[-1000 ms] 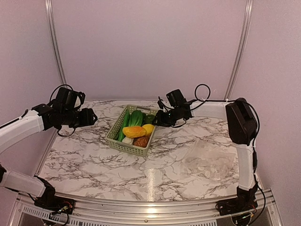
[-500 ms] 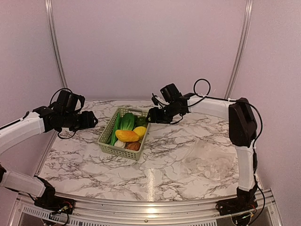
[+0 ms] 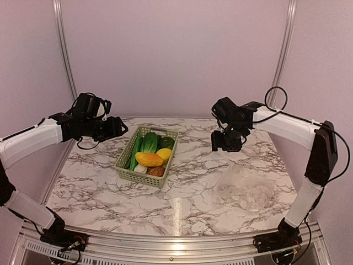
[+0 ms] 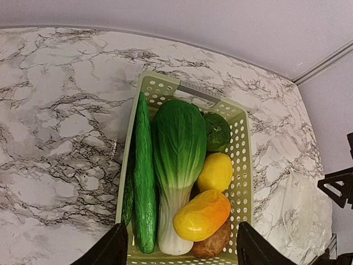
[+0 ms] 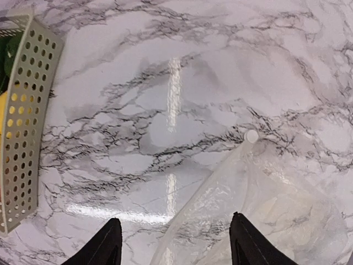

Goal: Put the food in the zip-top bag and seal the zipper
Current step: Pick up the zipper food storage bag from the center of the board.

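The food lies in a pale green lattice basket (image 3: 126, 155): a cucumber (image 4: 144, 176), a green-and-white leafy vegetable (image 4: 176, 149), a dark green rounded piece (image 4: 218, 131), a yellow fruit (image 4: 216, 172), an orange-yellow fruit (image 4: 202, 215) and a brown piece (image 4: 212, 244). My left gripper (image 3: 122, 128) hangs open and empty above the basket's near end (image 4: 179, 248). The clear zip-top bag (image 3: 245, 187) lies flat at the right. My right gripper (image 3: 223, 146) is open and empty above the bag's left edge (image 5: 176, 243). A small white round tab (image 5: 251, 136) marks the bag's corner; the zipper strip is not discernible.
The marble table (image 3: 182, 204) carries the basket at the centre left and the bag at the right. The basket's side (image 5: 25, 127) shows at the left edge of the right wrist view. The bag also shows in the left wrist view (image 4: 300, 215).
The basket slid a little left while my right gripper was at its right rim. The right gripper then swung right, over the bag. The left gripper moved right, toward the basket.
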`<state>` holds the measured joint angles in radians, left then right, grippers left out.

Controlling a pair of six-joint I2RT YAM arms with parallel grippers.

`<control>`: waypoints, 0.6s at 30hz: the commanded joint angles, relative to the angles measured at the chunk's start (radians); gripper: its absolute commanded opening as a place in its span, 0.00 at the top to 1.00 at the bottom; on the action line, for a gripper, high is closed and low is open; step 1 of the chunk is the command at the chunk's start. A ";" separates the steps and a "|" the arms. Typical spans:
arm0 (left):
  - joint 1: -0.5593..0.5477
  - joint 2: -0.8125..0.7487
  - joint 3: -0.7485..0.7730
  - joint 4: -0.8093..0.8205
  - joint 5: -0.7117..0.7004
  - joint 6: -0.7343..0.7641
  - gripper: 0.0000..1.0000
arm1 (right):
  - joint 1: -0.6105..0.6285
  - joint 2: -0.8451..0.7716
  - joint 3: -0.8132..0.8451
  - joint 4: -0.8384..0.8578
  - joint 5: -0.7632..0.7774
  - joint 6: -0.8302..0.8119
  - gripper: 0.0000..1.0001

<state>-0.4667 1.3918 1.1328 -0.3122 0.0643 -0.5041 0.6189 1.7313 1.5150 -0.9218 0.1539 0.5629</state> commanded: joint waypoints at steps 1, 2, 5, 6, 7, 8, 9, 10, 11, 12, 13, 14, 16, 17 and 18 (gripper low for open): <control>-0.003 0.025 0.014 0.015 0.003 -0.038 0.33 | 0.004 0.000 -0.055 -0.197 0.093 0.132 0.36; -0.003 0.034 0.016 0.012 0.007 -0.039 0.34 | 0.005 0.006 -0.062 -0.220 0.106 0.153 0.37; -0.004 0.045 0.006 0.016 0.032 -0.054 0.34 | 0.006 0.037 -0.081 -0.281 0.161 0.207 0.40; -0.005 0.047 -0.002 0.024 0.043 -0.058 0.34 | 0.007 0.050 -0.090 -0.293 0.174 0.215 0.41; -0.004 0.044 -0.011 0.034 0.049 -0.063 0.34 | 0.004 0.064 -0.101 -0.289 0.179 0.219 0.42; -0.004 0.041 -0.022 0.044 0.055 -0.066 0.34 | -0.001 0.084 -0.108 -0.285 0.179 0.229 0.43; -0.004 0.038 -0.030 0.052 0.060 -0.072 0.34 | -0.011 0.099 -0.112 -0.276 0.174 0.232 0.44; -0.004 0.036 -0.037 0.057 0.063 -0.073 0.34 | -0.016 0.114 -0.111 -0.263 0.171 0.231 0.46; -0.004 0.032 -0.043 0.062 0.067 -0.075 0.34 | -0.019 0.131 -0.101 -0.256 0.175 0.234 0.47; -0.004 0.028 -0.050 0.065 0.068 -0.076 0.34 | -0.025 0.147 -0.083 -0.255 0.182 0.236 0.48; -0.004 0.027 -0.054 0.067 0.067 -0.076 0.34 | -0.030 0.165 -0.058 -0.255 0.189 0.236 0.50; -0.005 0.024 -0.059 0.067 0.066 -0.078 0.34 | -0.033 0.181 -0.025 -0.258 0.198 0.233 0.52; -0.004 0.018 -0.071 0.075 0.067 -0.084 0.34 | -0.036 0.214 0.025 -0.266 0.223 0.225 0.60; -0.004 0.014 -0.078 0.082 0.070 -0.089 0.34 | -0.040 0.228 0.044 -0.271 0.229 0.222 0.71; -0.005 0.012 -0.085 0.091 0.075 -0.094 0.35 | -0.044 0.240 0.057 -0.273 0.232 0.216 0.83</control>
<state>-0.4686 1.4300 1.0786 -0.2630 0.1192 -0.5800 0.5934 1.9415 1.4723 -1.1831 0.3271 0.7616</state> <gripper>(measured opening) 0.657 0.349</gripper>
